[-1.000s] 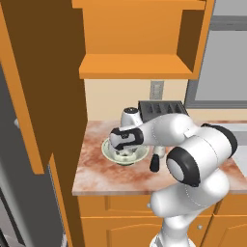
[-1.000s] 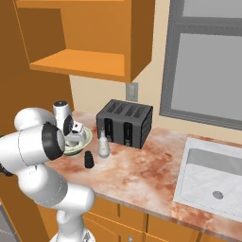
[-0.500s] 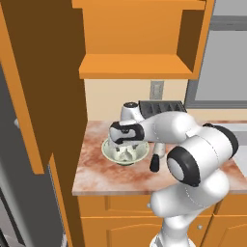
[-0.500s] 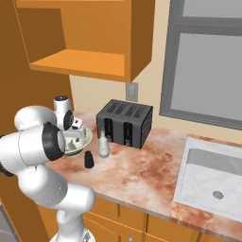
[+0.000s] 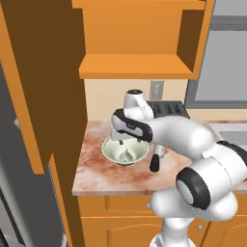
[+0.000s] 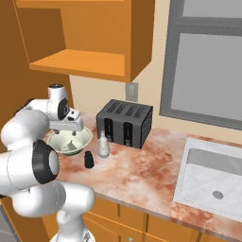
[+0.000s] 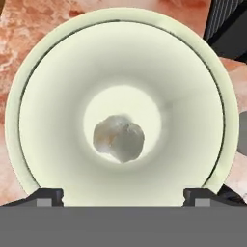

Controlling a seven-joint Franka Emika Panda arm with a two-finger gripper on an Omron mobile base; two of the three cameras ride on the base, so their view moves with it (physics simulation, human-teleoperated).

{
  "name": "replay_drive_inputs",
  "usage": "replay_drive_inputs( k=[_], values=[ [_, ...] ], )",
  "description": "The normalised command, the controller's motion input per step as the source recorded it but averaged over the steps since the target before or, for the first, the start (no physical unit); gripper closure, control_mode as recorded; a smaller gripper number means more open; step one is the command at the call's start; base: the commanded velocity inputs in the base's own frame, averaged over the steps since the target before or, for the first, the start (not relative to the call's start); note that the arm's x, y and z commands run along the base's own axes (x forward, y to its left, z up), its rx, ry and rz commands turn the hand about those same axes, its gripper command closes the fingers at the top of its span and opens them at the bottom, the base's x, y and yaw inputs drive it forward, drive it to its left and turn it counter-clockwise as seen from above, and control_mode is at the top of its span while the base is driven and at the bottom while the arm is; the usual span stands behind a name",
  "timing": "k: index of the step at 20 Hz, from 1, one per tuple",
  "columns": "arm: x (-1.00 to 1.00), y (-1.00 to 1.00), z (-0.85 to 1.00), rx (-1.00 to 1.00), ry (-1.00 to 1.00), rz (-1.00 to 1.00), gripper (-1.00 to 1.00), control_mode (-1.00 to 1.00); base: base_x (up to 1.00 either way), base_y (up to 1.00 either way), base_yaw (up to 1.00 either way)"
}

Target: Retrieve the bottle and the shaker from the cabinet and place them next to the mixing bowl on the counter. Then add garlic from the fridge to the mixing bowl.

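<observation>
The pale green mixing bowl stands on the counter with the grey-white garlic lying at its bottom. My gripper hangs straight above the bowl, open, fingertips wide apart and holding nothing. From the right base view the gripper is just over the bowl. Close to the bowl's right stand the small black shaker and the white bottle. In the left base view the garlic shows inside the bowl, with the shaker beside it.
A black toaster stands against the wall behind the bottle. The sink lies at the far right of the counter. An open orange cabinet hangs above, its door swung out on the left. The fridge's grey edge is at far left.
The hand has lifted a little above the bowl and its jaws have spread slightly wider. The garlic stays in the bowl.
</observation>
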Motion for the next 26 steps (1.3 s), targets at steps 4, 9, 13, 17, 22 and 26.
replay_drive_inputs(
  k=[4,9,13,17,22,26],
  values=[
    [-0.90,-0.26,0.47,0.00,-0.05,0.00,-1.00,-1.00,0.00,0.00,0.00],
    [-0.83,-0.32,0.62,0.00,-0.10,0.00,-1.00,-1.00,0.00,0.00,0.00],
    [-0.66,-0.23,0.81,0.01,-0.15,0.00,-1.00,-1.00,0.00,0.00,0.00],
    [-0.69,-0.14,0.75,0.02,-0.16,0.00,-1.00,-1.00,0.00,0.00,0.00],
    [-0.84,-0.14,0.56,0.03,-0.16,0.00,-1.00,-1.00,0.00,0.00,0.00],
    [-0.71,-0.09,0.53,0.03,-0.24,0.00,-1.00,-1.00,0.00,0.00,0.00]
  ],
)
